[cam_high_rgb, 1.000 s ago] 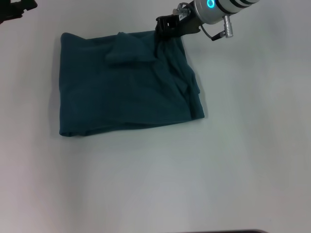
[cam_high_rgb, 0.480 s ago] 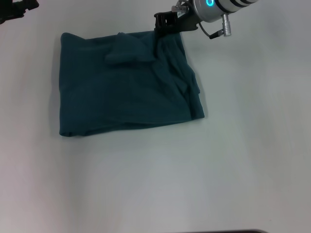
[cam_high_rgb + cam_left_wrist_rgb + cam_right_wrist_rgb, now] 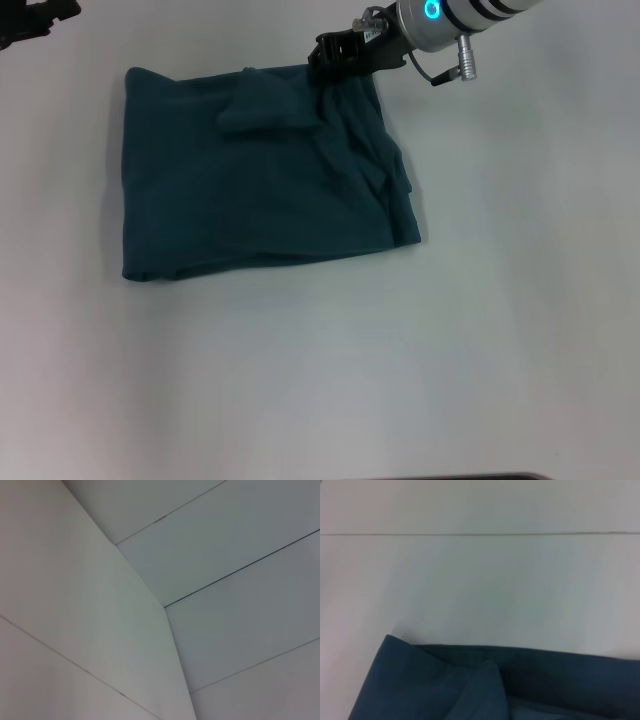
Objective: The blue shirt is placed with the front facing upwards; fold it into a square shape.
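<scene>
The blue shirt [image 3: 262,170] sits in the upper left half of the head view, already a rough folded rectangle on the white surface [image 3: 400,360]. The right gripper [image 3: 335,57] is at its far right corner, upper middle of the frame, black fingers hovering just above the top edge of the cloth; exactly how close they are to it I cannot tell, the dark fingers run into the dark cloth. It looks placed there because that corner is the untidy one: a small flap lies doubled over just left of the fingers, and wrinkles run down the right side towards the lower right corner. My guess is a tidy-up or one more fold to square things off. The right wrist view shows the shirt's folded edge low in the frame, bare surface beyond. The left gripper [image 3: 38,22] sits parked at the upper left corner, well clear of the shirt, its wrist camera seeing only blank panels.
</scene>
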